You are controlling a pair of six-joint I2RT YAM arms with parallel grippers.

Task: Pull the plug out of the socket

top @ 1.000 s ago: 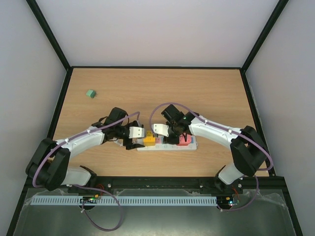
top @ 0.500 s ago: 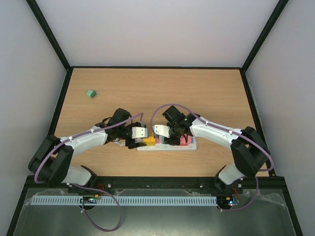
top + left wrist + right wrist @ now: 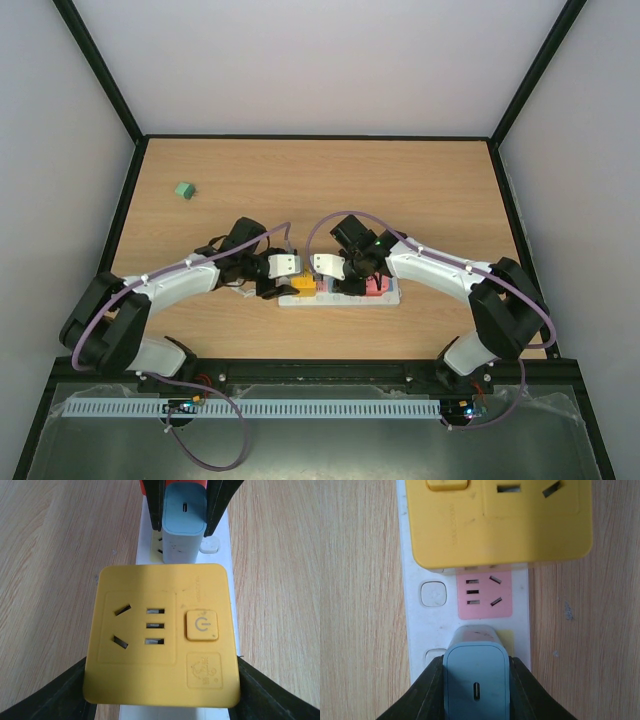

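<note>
Two grips, one socket [image 3: 415, 630]
Left gripper [image 3: 162, 697] pinches yellow adapter [image 3: 160, 630]; right gripper [image 3: 476, 692] clamps blue charger [image 3: 184, 525] (probably bracing against the pull).

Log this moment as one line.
left gripper shut on yellow adapter | right gripper shut on blue charger | both on socket

Soft, even light falls from overhead, so the table [image 3: 420, 190] looks bright and flat, with only faint, short shadows beneath the arms [image 3: 430, 265]. Close up, the yellow adapter [image 3: 160, 635] is crisp and throws a thin shadow onto the socket [image 3: 223, 530]. The plug [image 3: 476, 675] is sharp too, while the dark fingers [image 3: 45, 700] at the frame edges go soft.
</note>
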